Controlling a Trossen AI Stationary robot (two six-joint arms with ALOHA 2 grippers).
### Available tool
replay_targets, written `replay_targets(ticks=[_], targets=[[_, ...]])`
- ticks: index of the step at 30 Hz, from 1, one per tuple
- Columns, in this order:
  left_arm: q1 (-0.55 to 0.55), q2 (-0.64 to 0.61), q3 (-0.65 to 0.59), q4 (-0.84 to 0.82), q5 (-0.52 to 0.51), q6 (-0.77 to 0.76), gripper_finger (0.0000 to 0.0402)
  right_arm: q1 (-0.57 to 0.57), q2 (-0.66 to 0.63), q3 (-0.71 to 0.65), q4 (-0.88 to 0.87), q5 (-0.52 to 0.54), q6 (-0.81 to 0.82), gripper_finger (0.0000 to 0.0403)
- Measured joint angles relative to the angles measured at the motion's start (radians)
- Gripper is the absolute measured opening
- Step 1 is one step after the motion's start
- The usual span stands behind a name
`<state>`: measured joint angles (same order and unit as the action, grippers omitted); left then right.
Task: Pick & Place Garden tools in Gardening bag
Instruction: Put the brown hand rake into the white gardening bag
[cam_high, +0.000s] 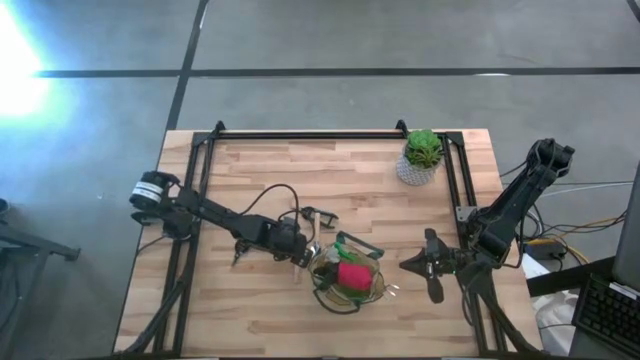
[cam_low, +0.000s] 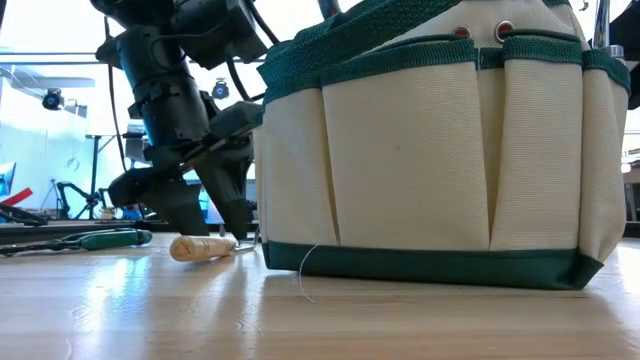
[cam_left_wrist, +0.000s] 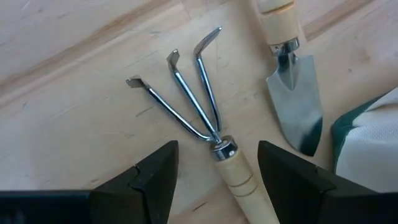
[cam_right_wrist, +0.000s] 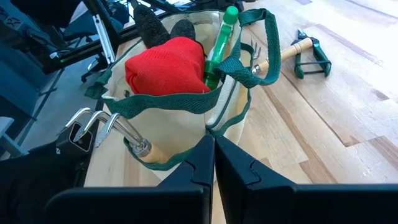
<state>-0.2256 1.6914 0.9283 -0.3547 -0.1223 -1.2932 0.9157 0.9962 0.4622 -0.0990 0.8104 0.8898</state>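
The gardening bag (cam_high: 348, 275), cream fabric with dark green trim, stands at the table's near middle. It holds a red glove (cam_right_wrist: 166, 65), a green spray bottle (cam_right_wrist: 221, 40) and a hooked metal tool (cam_right_wrist: 112, 130) in a side pocket. My left gripper (cam_left_wrist: 217, 152) is open just left of the bag, pointing down. Its fingers stand on either side of the three-pronged rake's wooden handle (cam_left_wrist: 241, 186) without touching it. A trowel (cam_left_wrist: 295, 99) lies beside the rake on the table, its blade tip by the bag. My right gripper (cam_right_wrist: 213, 162) is shut and empty, just right of the bag.
Green-handled pruners (cam_right_wrist: 311, 53) lie on the table behind the bag, and another green-handled tool lies left of the rake. A potted plant (cam_high: 422, 155) stands at the far right. The table's near left and far left parts hold nothing.
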Motion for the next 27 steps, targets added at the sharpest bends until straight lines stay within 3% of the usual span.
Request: replay_targets(ticks=[27], targets=[[0.000,0.026,0.002,-0.101,-0.010,-0.026,0.0211,0.000,0.000,0.000,0.000,0.000,0.000,0.0008]])
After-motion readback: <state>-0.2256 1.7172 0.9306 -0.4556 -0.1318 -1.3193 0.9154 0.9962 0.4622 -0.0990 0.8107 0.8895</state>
